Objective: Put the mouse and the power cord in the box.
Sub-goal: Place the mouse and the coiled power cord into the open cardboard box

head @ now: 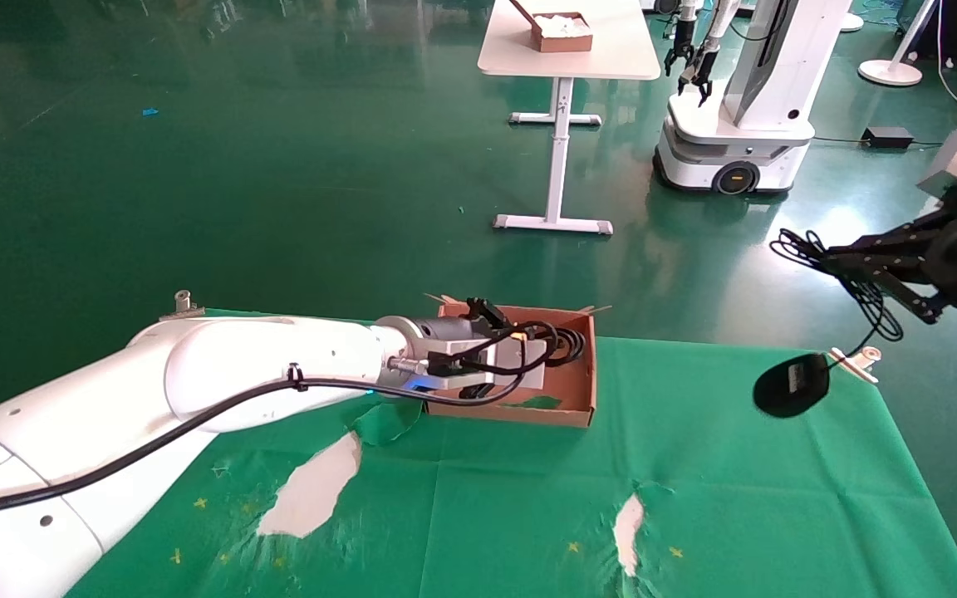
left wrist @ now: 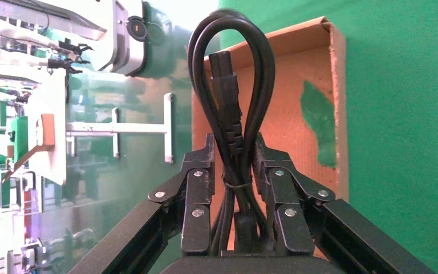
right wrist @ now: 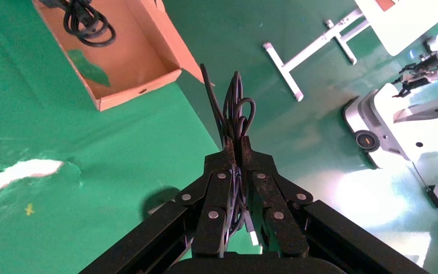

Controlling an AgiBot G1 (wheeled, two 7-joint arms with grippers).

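The brown cardboard box (head: pixel 591 374) (left wrist: pixel 296 63) (right wrist: pixel 125 63) sits at the far edge of the green table. My left gripper (head: pixel 538 345) (left wrist: pixel 234 151) reaches into it, opening around the power cord (head: pixel 566 342) (left wrist: pixel 223 74) (right wrist: pixel 88 25), whose thick black loops lie over the box floor. My right gripper (head: pixel 819 259) (right wrist: pixel 235 145) is raised past the table's right far corner, shut on the thin cable bundle (head: pixel 798 247) (right wrist: pixel 236 108) of the mouse (head: pixel 790 384). The black oval mouse dangles below it, just above the table corner. The right wrist view shows part of the mouse body.
The green cloth is torn, with white patches (head: pixel 312 490) (head: pixel 628 523) near me. Metal clips (head: pixel 184 303) (head: pixel 856 361) hold the cloth at the far corners. Beyond the table, on the green floor, stand a white table (head: pixel 570 41) and another robot (head: pixel 736 108).
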